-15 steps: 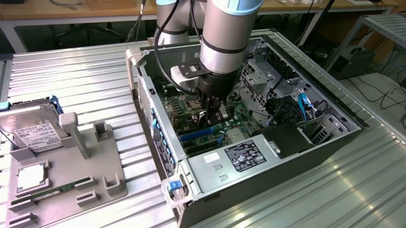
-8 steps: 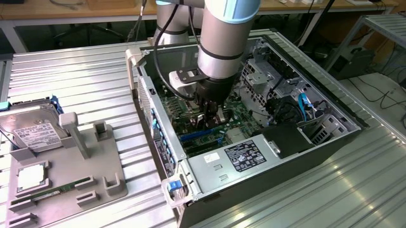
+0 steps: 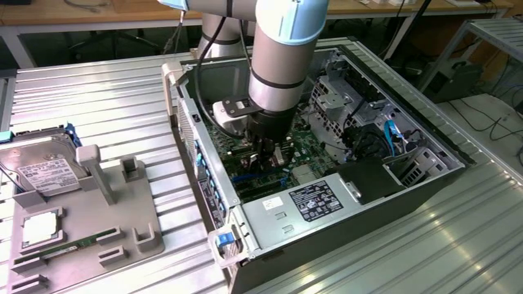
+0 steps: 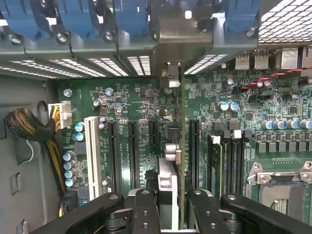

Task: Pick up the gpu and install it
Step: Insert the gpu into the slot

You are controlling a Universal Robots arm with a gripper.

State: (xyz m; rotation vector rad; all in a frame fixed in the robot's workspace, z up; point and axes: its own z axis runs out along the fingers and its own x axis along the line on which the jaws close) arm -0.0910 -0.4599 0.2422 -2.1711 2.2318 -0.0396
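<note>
The gpu [image 4: 171, 161] shows edge-on in the wrist view, a thin green board with a silver part on one face, standing upright over the motherboard [image 4: 136, 97]. Its metal end bracket [image 4: 170, 75] reaches the case's rear slot wall. My gripper [image 4: 170, 214] is shut on the gpu, with a black finger [image 4: 146, 209] on each side of the card. In the exterior view the gripper [image 3: 266, 160] is down inside the open computer case [image 3: 270, 245], holding the gpu [image 3: 280, 156] just above the board.
Black expansion slots [image 4: 133, 151] and a white slot [image 4: 91, 151] lie beside the card, with RAM slots [image 4: 229, 161] on the other side. Blue latches [image 4: 78, 19] line the rear wall. A grey fixture [image 3: 122, 226] at the exterior view's left holds a hard drive [image 3: 45, 171] and a RAM stick [image 3: 65, 250].
</note>
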